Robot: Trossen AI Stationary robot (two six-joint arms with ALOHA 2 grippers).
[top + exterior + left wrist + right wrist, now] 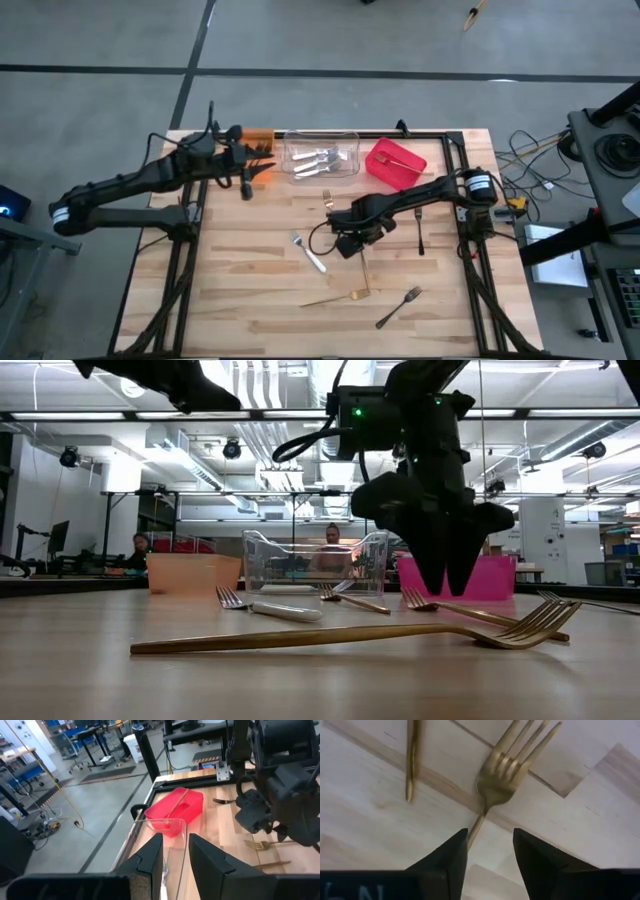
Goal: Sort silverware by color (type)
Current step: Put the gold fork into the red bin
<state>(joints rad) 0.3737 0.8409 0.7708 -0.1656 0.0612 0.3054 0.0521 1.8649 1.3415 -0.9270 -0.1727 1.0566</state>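
Observation:
My right gripper (356,248) is open and points down over the middle of the table. Its fingertips (490,855) stand on either side of the handle of a gold fork (512,767) that lies flat on the wood; I cannot tell whether they touch it. A second gold utensil (412,757) lies beside it. My left gripper (175,855) is open and empty above the orange bin (258,137) and the clear bin (322,158). The clear bin holds silver forks. The red bin (396,163) holds a gold utensil.
Loose on the table lie a silver fork (310,252), two gold forks (327,200), a thin gold utensil (330,298) and two black forks (398,307) (420,232). The three bins stand in a row at the far edge. People sit in the room behind.

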